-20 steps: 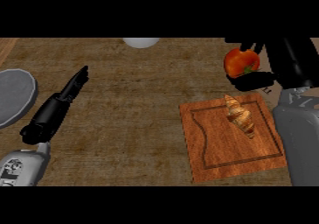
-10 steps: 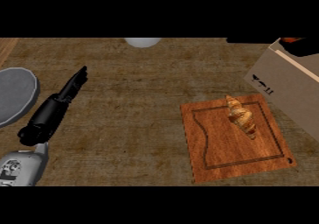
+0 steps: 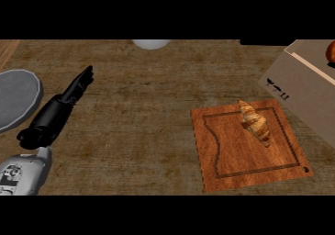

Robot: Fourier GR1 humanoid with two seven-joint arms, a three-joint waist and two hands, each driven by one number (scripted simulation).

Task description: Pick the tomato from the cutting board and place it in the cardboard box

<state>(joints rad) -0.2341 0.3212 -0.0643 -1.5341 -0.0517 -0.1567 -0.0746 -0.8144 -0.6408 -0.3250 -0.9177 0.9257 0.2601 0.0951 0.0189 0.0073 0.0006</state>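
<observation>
Brown woven-look desk [image 3: 149,137] fills the head view. We see the wooden cutting board [image 3: 248,153] right of centre, lying flat, with only a croissant [image 3: 255,123] on its upper part, running diagonally.

The tomato [image 3: 333,50] is off the board: we see an orange-red sliver of it at the right edge of the view, over the open top of the cardboard box [image 3: 302,87]. We cannot tell whether it rests inside or is held above. The box sits at the upper right, its side just beside the board's right edge.

Left hand [image 3: 75,89] lies at the left over the desk, fingers straight and together, pointing up-view, holding nothing. Its grey forearm [image 3: 17,174] comes in from the lower left.

Right hand: only a black bit of it shows, just under the tomato at the right edge.

A grey plate [image 3: 14,98] sits at the left edge, just beside the left hand. A pale rounded object [image 3: 151,43] shows at the top edge; we cannot identify it.
</observation>
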